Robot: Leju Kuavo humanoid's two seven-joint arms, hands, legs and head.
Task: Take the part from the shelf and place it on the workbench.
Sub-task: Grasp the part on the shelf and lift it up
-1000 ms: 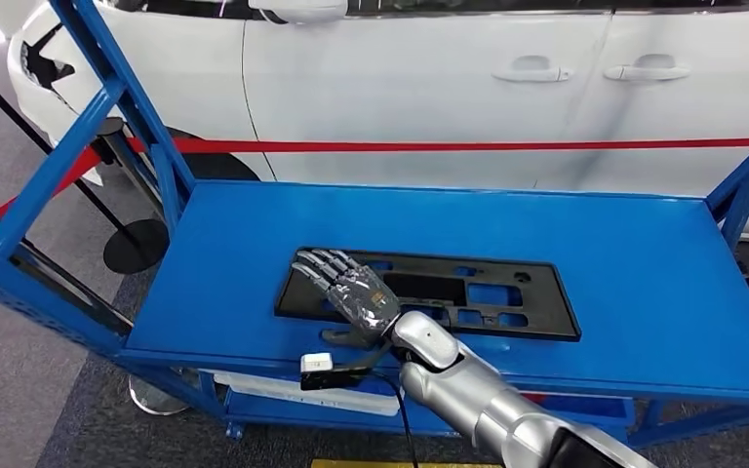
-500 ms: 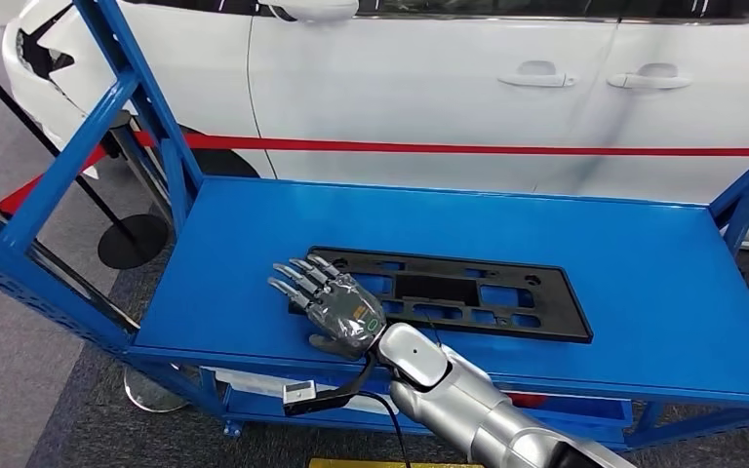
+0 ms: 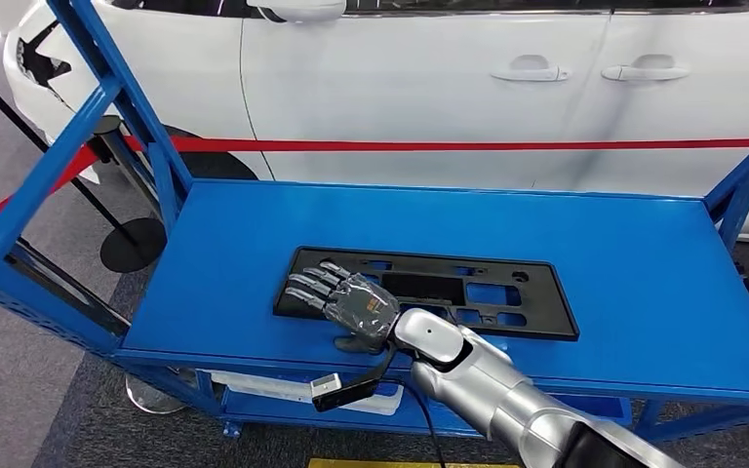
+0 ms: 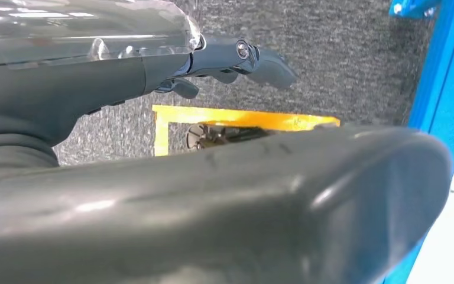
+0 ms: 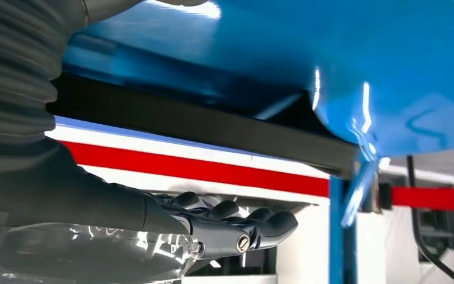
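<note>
Behind the blue shelf (image 3: pixel 644 283) stands a white car (image 3: pixel 429 88). Right hand (image 3: pixel 351 304) hovers above the black part (image 3: pixel 507 302), fingers apart, holding nothing.

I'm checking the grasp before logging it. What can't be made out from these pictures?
- Head view: how high the right robot hand hovers above the black part; the camera looks down from above.
- Left wrist view: what the left robot hand is near; its own thumb blocks most of the frame.

Matt black plastic part (image 3: pixel 429 291) on glossy blue painted metal shelf (image 3: pixel 644 283).
</note>
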